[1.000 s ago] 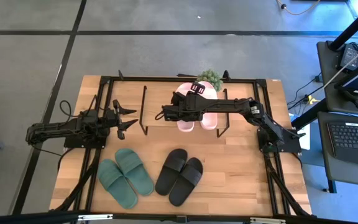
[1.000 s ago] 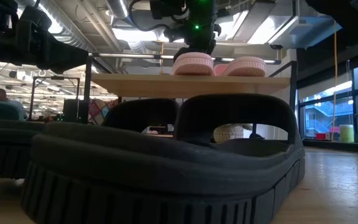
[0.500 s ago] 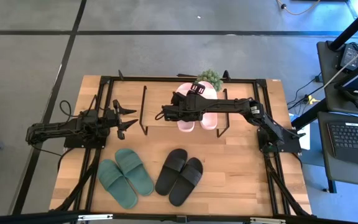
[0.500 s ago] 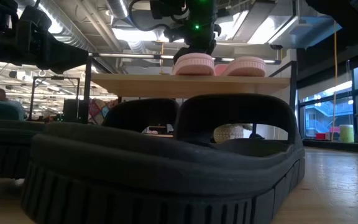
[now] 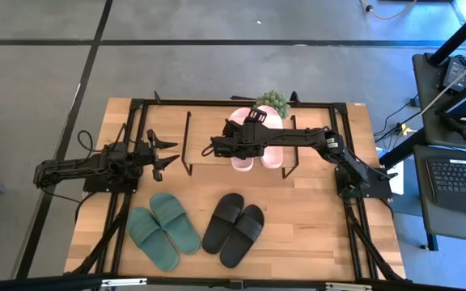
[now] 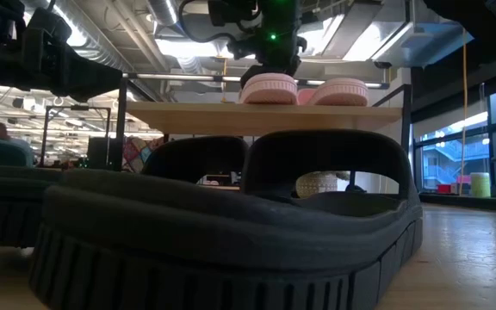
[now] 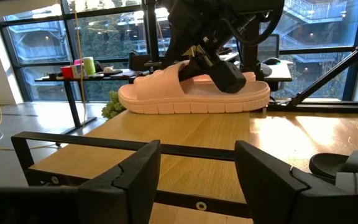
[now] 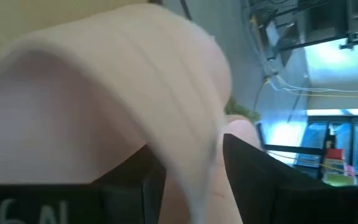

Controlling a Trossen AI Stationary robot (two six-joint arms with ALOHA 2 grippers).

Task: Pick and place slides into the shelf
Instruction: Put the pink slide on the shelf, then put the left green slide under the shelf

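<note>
Two pale pink slides (image 5: 270, 139) lie side by side on the shelf's wooden top board (image 5: 209, 162). My right gripper (image 5: 239, 148) reaches in from the table's right and is partway open around the strap of the left pink slide (image 7: 191, 93), whose sole rests on the board (image 7: 185, 134). My left gripper (image 7: 197, 180) is open and empty at the table's left, level with the shelf, and it also shows in the high view (image 5: 165, 153). The dark green pair (image 5: 164, 230) and the black pair (image 5: 233, 229) lie soles down on the table near the front edge. My right gripper has let go of the left pink slide's wide strap (image 8: 179, 149), whose edge runs between the two fingers (image 8: 260, 180). The fingers come from above, pointing down (image 7: 224, 70). The slide lies flat with its sole on the shelf's top board (image 6: 268, 89).
A black frame (image 5: 136, 109) runs around the table. A small green plant (image 5: 273, 100) stands behind the shelf at the far edge. The black slide (image 6: 231, 224) fills the low view's foreground. Bare shelf board lies left of the pink pair.
</note>
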